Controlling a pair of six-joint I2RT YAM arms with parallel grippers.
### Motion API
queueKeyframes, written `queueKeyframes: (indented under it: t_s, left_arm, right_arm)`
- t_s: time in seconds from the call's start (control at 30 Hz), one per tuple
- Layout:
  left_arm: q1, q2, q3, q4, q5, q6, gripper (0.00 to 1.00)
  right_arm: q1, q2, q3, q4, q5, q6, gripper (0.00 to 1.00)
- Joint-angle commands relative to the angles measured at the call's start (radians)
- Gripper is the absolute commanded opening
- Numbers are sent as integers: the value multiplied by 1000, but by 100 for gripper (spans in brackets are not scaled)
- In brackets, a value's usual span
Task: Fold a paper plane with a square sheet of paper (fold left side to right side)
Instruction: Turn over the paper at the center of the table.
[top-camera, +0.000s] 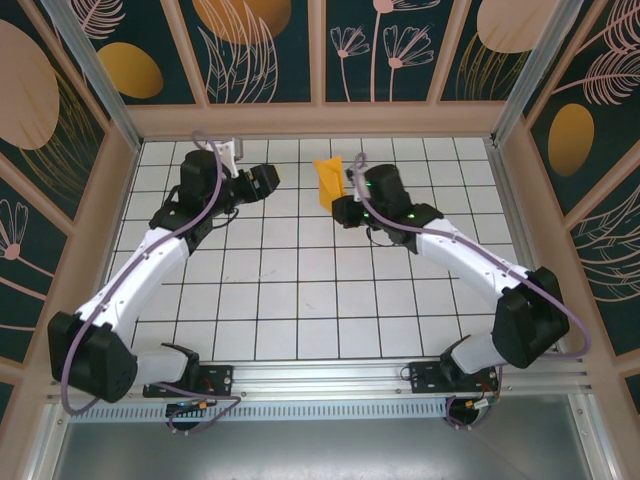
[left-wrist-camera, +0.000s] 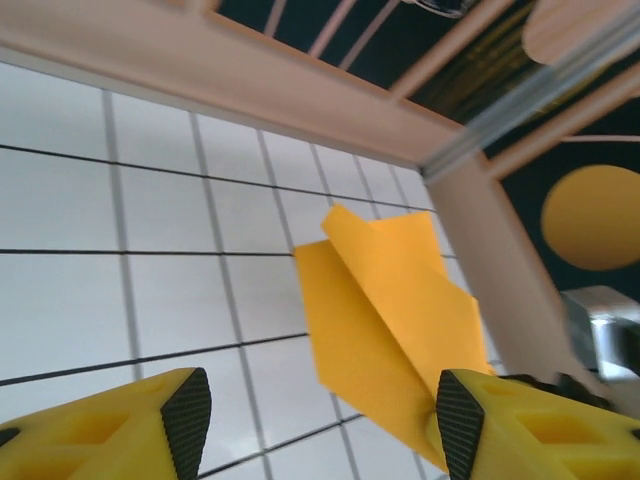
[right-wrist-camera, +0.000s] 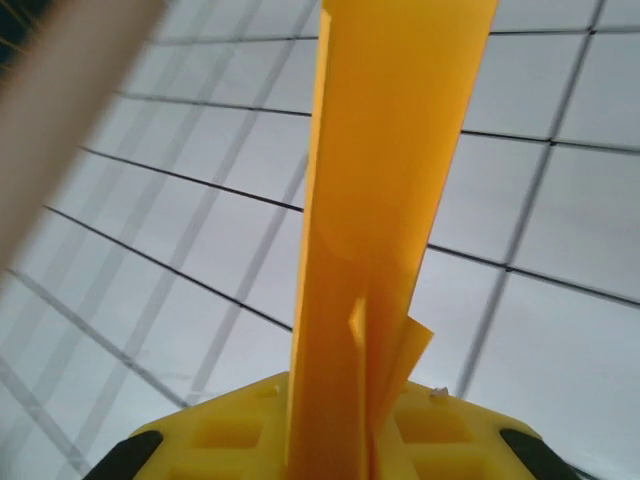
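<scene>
Paper plane (top-camera: 329, 182): orange-yellow, folded narrow, held up off the table at far centre, clamped in the right gripper (top-camera: 345, 208). Table (top-camera: 300, 300): white tiles, dark grid lines, wooden rim, with dark floral wall panels (top-camera: 260, 50) around it. Both arms reach forward from the near edge, with white links and black wrists. The left arm (top-camera: 150, 270) bends in toward centre, and the right arm (top-camera: 470, 260) does the same from the other side. The left gripper (top-camera: 268, 180) sits just left of the paper plane, apart from it and aimed toward it. Left wrist view: left gripper (left-wrist-camera: 322, 415) released, jaws spread wide. The paper plane (left-wrist-camera: 385, 320) hangs beyond them, one flap lapped over another, its lower tip close by one yellow finger (left-wrist-camera: 462, 425); cannot tell if they touch. Right wrist view: right gripper (right-wrist-camera: 350, 440) pinched on the paper plane's base. The paper plane (right-wrist-camera: 390, 200) rises upright as a long strip, with small loose corners (right-wrist-camera: 415, 345) just above the grip.
</scene>
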Motion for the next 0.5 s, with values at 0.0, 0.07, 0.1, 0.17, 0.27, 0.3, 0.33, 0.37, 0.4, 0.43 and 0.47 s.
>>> queueKeyframes:
  t_s: [0.0, 0.07, 0.1, 0.17, 0.27, 0.3, 0.33, 0.37, 0.4, 0.43, 0.47]
  left_arm:
    - [1, -72, -55, -48, -196, 60, 64]
    - [1, -112, -77, -50, -246, 61, 65]
    - [1, -129, -85, -51, -270, 63, 65]
    - [0, -173, -100, -59, -333, 61, 65]
    - [1, -236, -131, -53, -407, 55, 65]
    - [1, -251, -142, -47, -416, 55, 66]
    - [1, -264, -151, -42, -421, 56, 66]
    - [1, -270, -154, -42, -426, 55, 66]
    - [1, -273, -154, -45, -426, 55, 66]
    - [1, -271, -152, -49, -426, 56, 66]
    - [1, -270, -152, -52, -424, 55, 66]
  right_arm:
    - [104, 101, 119, -369, 464, -197, 22]
    - [164, 176, 179, -452, 621, -228, 22]
    - [190, 215, 207, -488, 680, -241, 22]
    - [239, 303, 262, -558, 811, -272, 22]
    - [291, 417, 311, -617, 951, -319, 21]
    - [303, 443, 318, -622, 969, -335, 21]
    - [314, 471, 328, -621, 987, -352, 21]
    - [326, 496, 335, -616, 995, -367, 21]
    - [335, 516, 342, -611, 999, -381, 21]
    - [347, 538, 347, -606, 1006, -394, 21]
    - [359, 561, 350, -603, 1015, -407, 21]
